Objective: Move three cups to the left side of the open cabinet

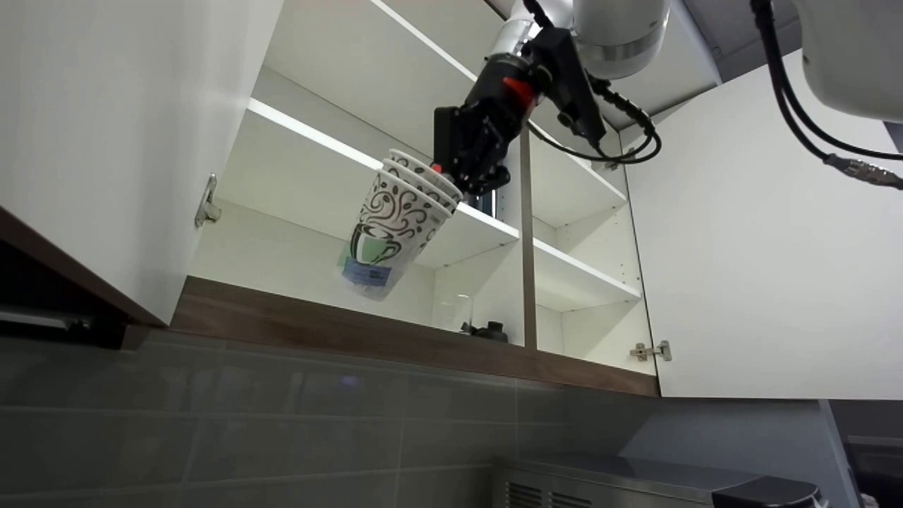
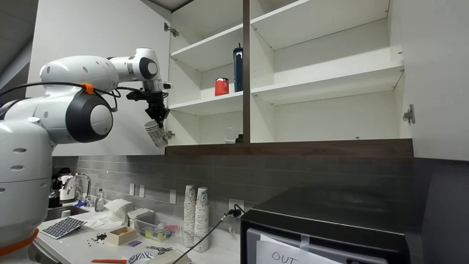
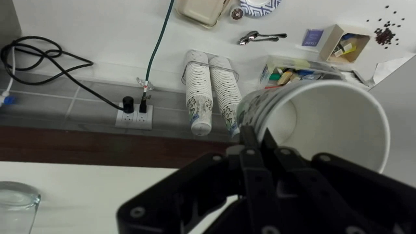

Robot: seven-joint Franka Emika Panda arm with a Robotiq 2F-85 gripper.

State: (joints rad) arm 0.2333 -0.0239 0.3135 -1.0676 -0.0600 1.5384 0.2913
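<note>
A nested stack of white paper cups with a swirl and coffee-cup print, three rims showing, hangs tilted in my gripper. The stack shows in both exterior views [image 1: 398, 229] [image 2: 156, 135] and in the wrist view [image 3: 338, 123], with its mouth toward the wrist camera. My gripper [image 1: 451, 176] [image 2: 160, 124] [image 3: 255, 138] is shut on the stack's side wall at the rims, one finger inside the mouth and one outside. The stack is in the air before the open cabinet [image 1: 353, 331] [image 2: 329, 148], near the lower shelves, and appears apart from them.
A clear glass [image 1: 453, 310] [image 3: 18, 204] and a black item [image 1: 492, 331] stand on the cabinet floor. A red mug [image 2: 221, 87] and blue tumbler [image 2: 238, 69] stand on a shelf. Open doors [image 1: 762, 233] [image 2: 99, 73] flank it. Tall cup stacks [image 2: 201, 220] and a microwave [image 2: 326, 209] are below.
</note>
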